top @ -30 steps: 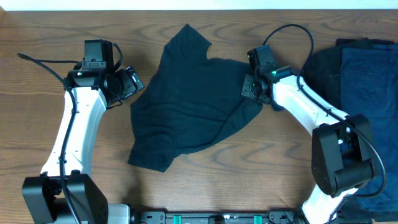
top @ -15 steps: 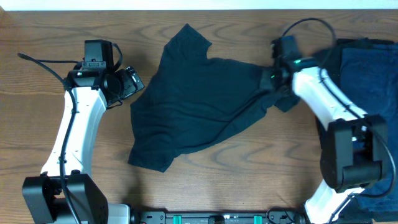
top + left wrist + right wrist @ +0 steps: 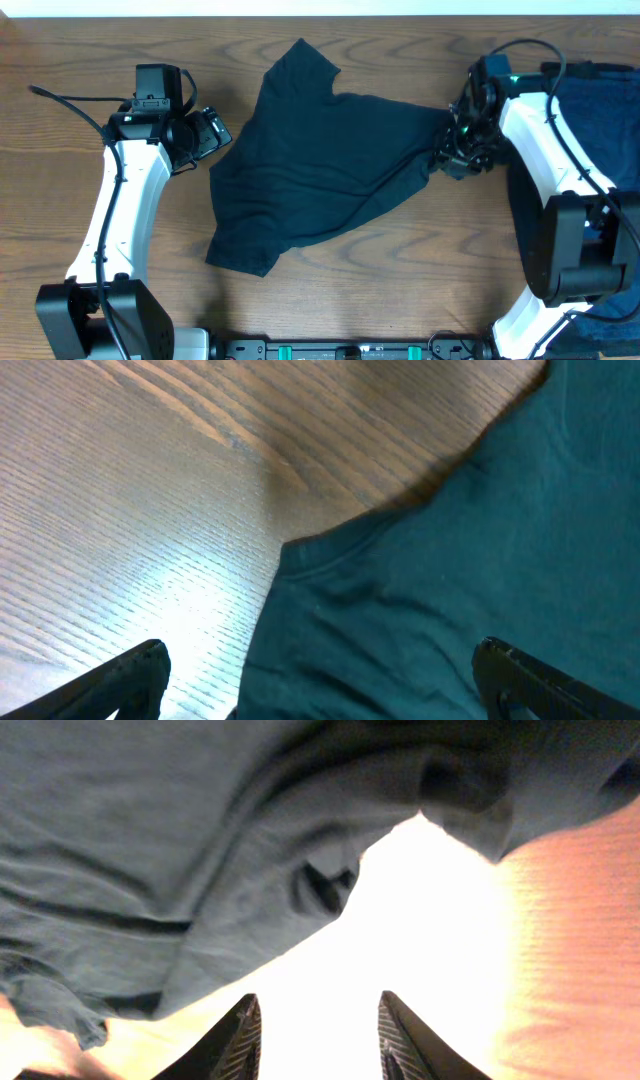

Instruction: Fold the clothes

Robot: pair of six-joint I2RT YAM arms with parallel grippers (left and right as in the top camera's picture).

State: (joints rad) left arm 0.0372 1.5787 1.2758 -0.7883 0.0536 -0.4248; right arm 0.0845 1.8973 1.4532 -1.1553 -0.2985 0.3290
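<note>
The black T-shirt (image 3: pixel 320 160) lies spread at the middle of the worktop (image 3: pixel 380 300). Its long axis runs diagonally. One end points toward the front-left corner. The opposite tip points toward the right edge and ends at my right gripper (image 3: pixel 455 150). One sleeve points to the rear edge. My right fingers (image 3: pixel 243 1032) stand apart with nothing between them. My left gripper (image 3: pixel 212 133), jaws wide apart, hovers at the shirt's left border. Other dark clothes (image 3: pixel 590 110) are piled at the right edge.

The T-shirt (image 3: pixel 320 160) lies in the middle of the table (image 3: pixel 80 40), a pile of garments (image 3: pixel 600 110) at its right edge.
</note>
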